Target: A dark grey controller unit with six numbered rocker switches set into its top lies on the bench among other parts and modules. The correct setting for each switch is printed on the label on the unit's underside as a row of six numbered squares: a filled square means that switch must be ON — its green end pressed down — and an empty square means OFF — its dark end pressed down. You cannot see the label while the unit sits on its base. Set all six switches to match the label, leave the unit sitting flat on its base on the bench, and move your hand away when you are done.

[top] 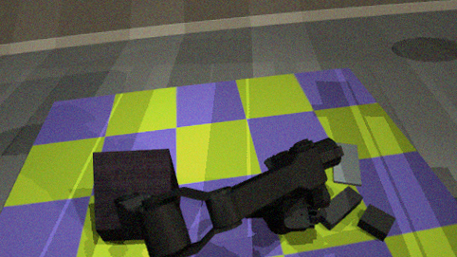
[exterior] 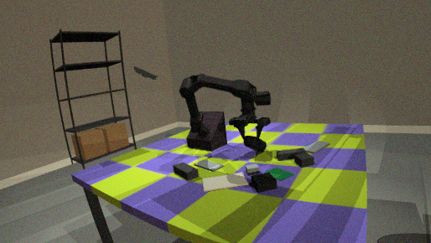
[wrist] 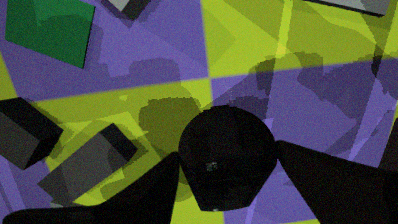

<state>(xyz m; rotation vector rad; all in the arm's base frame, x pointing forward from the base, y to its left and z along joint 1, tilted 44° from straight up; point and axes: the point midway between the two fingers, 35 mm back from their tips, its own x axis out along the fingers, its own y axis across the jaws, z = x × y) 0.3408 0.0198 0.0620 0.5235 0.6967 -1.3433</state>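
The dark grey controller unit (wrist: pixel 225 175) (exterior: pixel 255 144) sits between the fingers of my gripper (wrist: pixel 226 150) (exterior: pixel 252 137), which is shut on it. The unit hangs tilted a little above the checkered table (exterior: pixel 235 214) (top: pixel 213 148), near its middle. In the wrist view it shows as a rounded dark shape with one tiny pale mark. I can see neither its switches nor its label. In the top view the arm (top: pixel 271 184) hides most of the gripper and the unit.
A grey block (wrist: pixel 85 165) (top: pixel 340 205), a dark block (wrist: pixel 20 132) (top: pixel 376 220) and a light grey plate (top: pixel 347 164) (exterior: pixel 316 147) lie close by. A green plate (wrist: pixel 47 30) (exterior: pixel 280 173) and several other parts lie nearer the table's front. The arm's base block (top: pixel 129 184) stands behind, with a shelf (exterior: pixel 90 96) off the table.
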